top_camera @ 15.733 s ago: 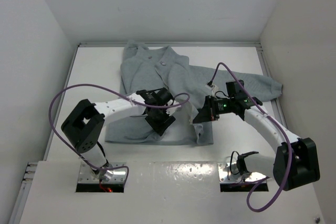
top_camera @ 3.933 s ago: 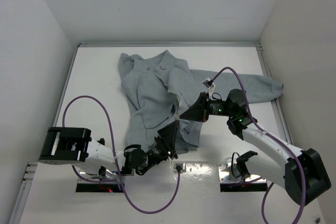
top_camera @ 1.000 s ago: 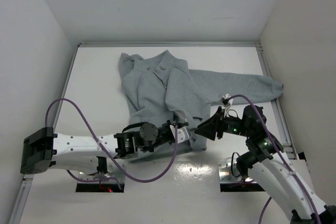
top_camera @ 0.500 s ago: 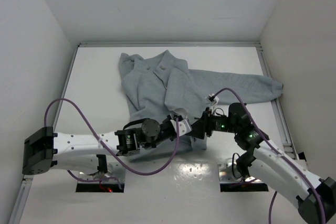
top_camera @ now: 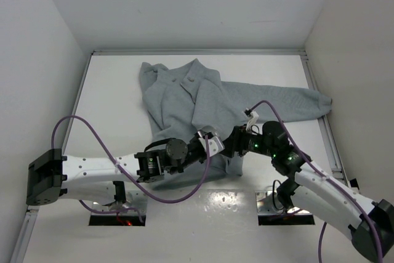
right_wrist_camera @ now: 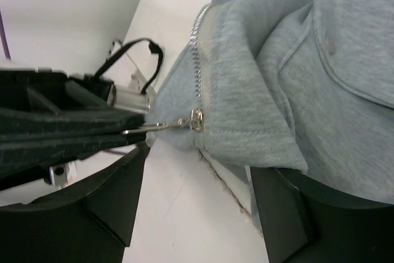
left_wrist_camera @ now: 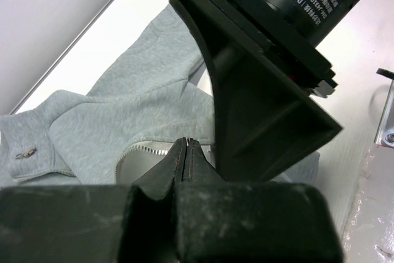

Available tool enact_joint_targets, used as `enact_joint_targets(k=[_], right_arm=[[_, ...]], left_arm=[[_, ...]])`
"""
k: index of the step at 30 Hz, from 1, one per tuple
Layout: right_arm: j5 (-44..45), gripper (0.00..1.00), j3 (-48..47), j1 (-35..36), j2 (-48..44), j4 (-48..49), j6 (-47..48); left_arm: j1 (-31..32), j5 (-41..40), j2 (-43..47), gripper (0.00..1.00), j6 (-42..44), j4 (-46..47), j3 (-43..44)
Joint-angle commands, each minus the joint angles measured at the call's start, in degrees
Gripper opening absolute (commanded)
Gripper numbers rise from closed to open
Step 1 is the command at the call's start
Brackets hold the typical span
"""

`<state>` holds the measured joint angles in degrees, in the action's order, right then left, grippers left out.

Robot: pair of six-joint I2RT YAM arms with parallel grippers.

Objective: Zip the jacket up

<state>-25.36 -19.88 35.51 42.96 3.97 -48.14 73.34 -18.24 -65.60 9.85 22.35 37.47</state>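
Note:
The light grey jacket point(top_camera: 184, 100) lies spread on the white table, collar far and hem near. My left gripper point(top_camera: 208, 141) is at the hem, shut on the metal zipper pull point(right_wrist_camera: 157, 126), which leads to the slider point(right_wrist_camera: 197, 119) at the bottom of the zipper teeth point(right_wrist_camera: 197, 60). In the left wrist view its fingertips point(left_wrist_camera: 186, 144) press together beside the teeth point(left_wrist_camera: 148, 146). My right gripper point(top_camera: 229, 143) is right next to it, open, its fingers point(right_wrist_camera: 117, 201) standing either side of the space just below the hem point(right_wrist_camera: 246, 146).
One sleeve point(top_camera: 295, 100) stretches toward the right wall. Purple cables point(top_camera: 80, 127) loop off both arms. White walls close in the table on three sides. A seam in the tabletop point(right_wrist_camera: 228, 183) runs just below the hem, and mounting plates point(top_camera: 283, 204) sit at the near edge.
My right gripper has hardly moved, next to the left gripper at the hem, and its jaws have opened wider. The left gripper has shut and moved up.

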Motion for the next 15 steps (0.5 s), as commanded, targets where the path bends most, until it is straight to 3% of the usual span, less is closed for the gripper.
enact_joint_targets(k=[1, 6, 10, 15], right_arm=[[5.0, 0.70, 0.4, 0.4, 0.9, 6.4, -5.2], [6.2, 0.64, 0.6, 0.8, 4.2, 10.7, -7.9], [6.5, 0.40, 1.0, 1.2, 6.2, 14.2, -10.3], [7.4, 0.36, 1.2, 2.1, 7.0, 17.1, -11.1]], left_arm=[[-0.7, -0.2, 0.3, 0.00, -1.3, 3.8, 2.8], [-0.1, -0.2, 0.3, 0.00, -1.9, 3.8, 2.8], [-0.1, -0.2, 0.3, 0.00, -1.9, 3.8, 2.8], [-0.1, -0.2, -0.2, 0.00, -1.9, 3.8, 3.3]])
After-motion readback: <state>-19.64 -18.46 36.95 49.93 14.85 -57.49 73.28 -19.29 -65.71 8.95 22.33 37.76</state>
